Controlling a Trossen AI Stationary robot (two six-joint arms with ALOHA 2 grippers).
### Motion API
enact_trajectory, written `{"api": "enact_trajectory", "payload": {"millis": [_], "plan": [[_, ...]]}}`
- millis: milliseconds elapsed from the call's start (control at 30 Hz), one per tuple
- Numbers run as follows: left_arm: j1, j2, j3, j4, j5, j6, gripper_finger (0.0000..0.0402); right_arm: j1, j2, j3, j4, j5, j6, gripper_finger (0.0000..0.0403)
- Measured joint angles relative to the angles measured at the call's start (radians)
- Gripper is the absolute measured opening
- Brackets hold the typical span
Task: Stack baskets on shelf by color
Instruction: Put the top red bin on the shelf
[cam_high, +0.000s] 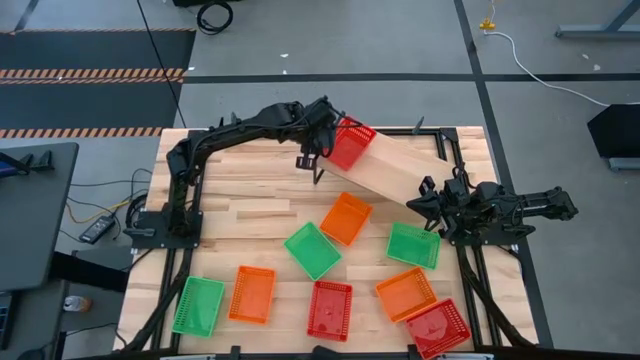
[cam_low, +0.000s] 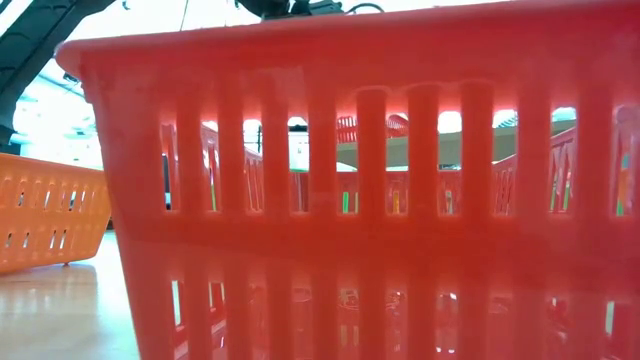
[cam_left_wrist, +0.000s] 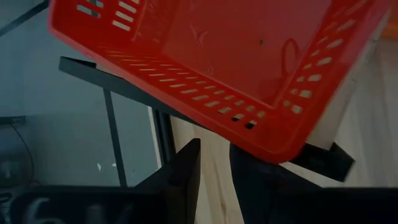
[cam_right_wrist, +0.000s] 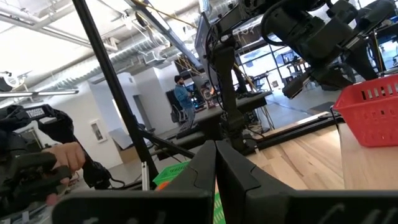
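No readable brand, label or writing anywhere on baskets or board. Nine baskets counted from above: three red, three green, three orange. One red basket (cam_high: 350, 143) sitting on the upper left end of the shelf (cam_high: 400, 166), a light tilted board across the far middle of the table (cam_high: 230, 200). Second red basket (cam_high: 330, 310) near the front edge at centre, third red basket (cam_high: 438, 328) at the front right corner. Green baskets: one (cam_high: 198, 306) at front left, one (cam_high: 312, 250) mid-table, one (cam_high: 413, 245) to the right, just below the right arm. Orange baskets: one (cam_high: 252, 294) just beside the front-left green one, one (cam_high: 346, 218) touching the mid-table green one, one (cam_high: 405, 293) just beside the front-right red one. Left gripper (cam_high: 312, 160) just beside the shelved red basket, fingers (cam_left_wrist: 180, 180) parted, nothing between them, basket rim close above. Right gripper (cam_high: 418, 203) near the lower right end of the shelf, fingers pressed together, empty. A person (cam_right_wrist: 183, 99) standing far off in the room beyond the table.
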Motion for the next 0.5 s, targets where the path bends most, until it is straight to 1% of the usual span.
{"api": "enact_trajectory", "payload": {"millis": [500], "plan": [[0.000,0.000,0.000,0.033,-0.006,0.002,0.0094,0.000,0.000,0.000,-0.004,0.002,-0.001,0.0016]]}}
